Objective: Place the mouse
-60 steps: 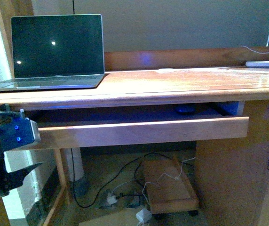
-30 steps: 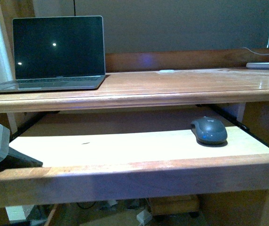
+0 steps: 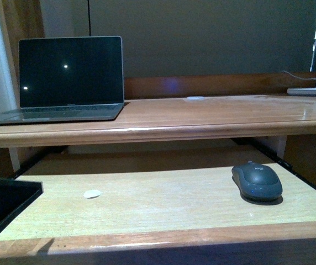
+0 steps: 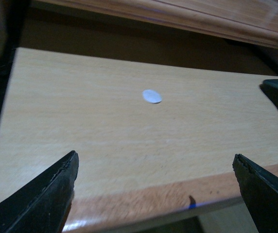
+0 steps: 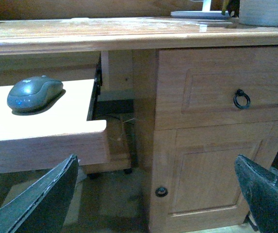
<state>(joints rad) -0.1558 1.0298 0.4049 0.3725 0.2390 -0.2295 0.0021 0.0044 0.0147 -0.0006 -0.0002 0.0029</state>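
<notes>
1. On the pull-out shelf [image 3: 147, 212], toward its right end: the mouse [image 3: 257, 180], dark grey, flat on its base, untouched by either gripper.
2. On the same shelf, left of the middle and well apart from the mouse: a small flat white oval [image 3: 91, 194]. Only bare pale wood between the two, and between the mouse and the shelf's raised front lip [image 3: 147, 241].
3. Above the shelf: the desktop [image 3: 213, 113], with an open laptop [image 3: 69, 72] at the far left, screen dark, and a white base [image 3: 311, 91] at the far right.
4. Left gripper [image 4: 154, 155]: jaws spread wide, gripping nothing, hovering by the front lip, white oval ahead between the fingers.
5. Right gripper [image 5: 155, 157]: jaws likewise wide and empty, low and to the right of the shelf, facing a cabinet [image 5: 217, 145] with a ring pull [image 5: 241, 98] on its drawer and a knob [image 5: 161, 191] on its door; mouse off to the left, up on the shelf.
6. Hard to make out: a black slab [image 3: 3, 204] at the near left in the front view, cut off by the frame, part unidentifiable.
7. Cut off or dim: mouse only partly inside the left wrist view; far end of the shelf in shadow under the desktop; white base clipped at the right.
</notes>
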